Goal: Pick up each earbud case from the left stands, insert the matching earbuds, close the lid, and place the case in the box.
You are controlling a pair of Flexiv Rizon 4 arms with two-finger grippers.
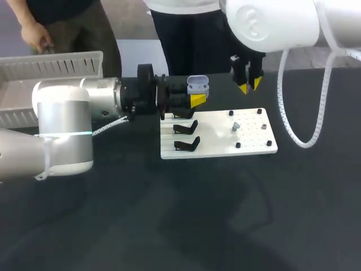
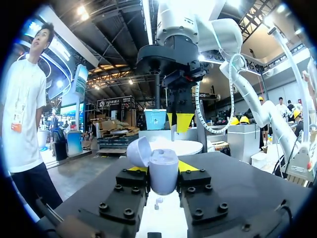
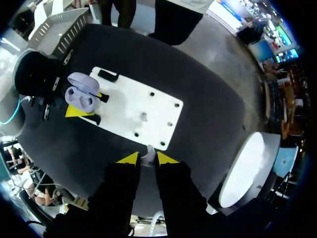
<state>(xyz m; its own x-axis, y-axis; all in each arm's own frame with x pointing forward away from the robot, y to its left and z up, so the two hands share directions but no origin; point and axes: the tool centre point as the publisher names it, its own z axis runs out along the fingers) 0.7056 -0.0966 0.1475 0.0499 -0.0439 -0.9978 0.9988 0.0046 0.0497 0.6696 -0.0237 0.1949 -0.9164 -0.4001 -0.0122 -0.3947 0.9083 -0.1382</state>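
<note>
My left gripper point(image 1: 197, 100) is shut on a lavender earbud case point(image 1: 197, 85), held just above the rear left of the white board point(image 1: 217, 148). The case's lid stands open. In the left wrist view the case point(image 2: 162, 169) sits upright between my two fingers. My right gripper point(image 1: 248, 86) hangs above the board's far edge, to the right of the case. It is shut on a small white earbud point(image 3: 147, 155) pinched between its yellow tips. Another earbud point(image 1: 236, 126) stands on the board among black pegs. Three empty black stands point(image 1: 186, 127) sit on the board's left side.
A white slatted box point(image 1: 51, 70) stands at the table's far left, behind my left arm. The black tabletop point(image 1: 180, 220) stretches toward the front. Small black pegs point(image 1: 259, 112) dot the right half of the board.
</note>
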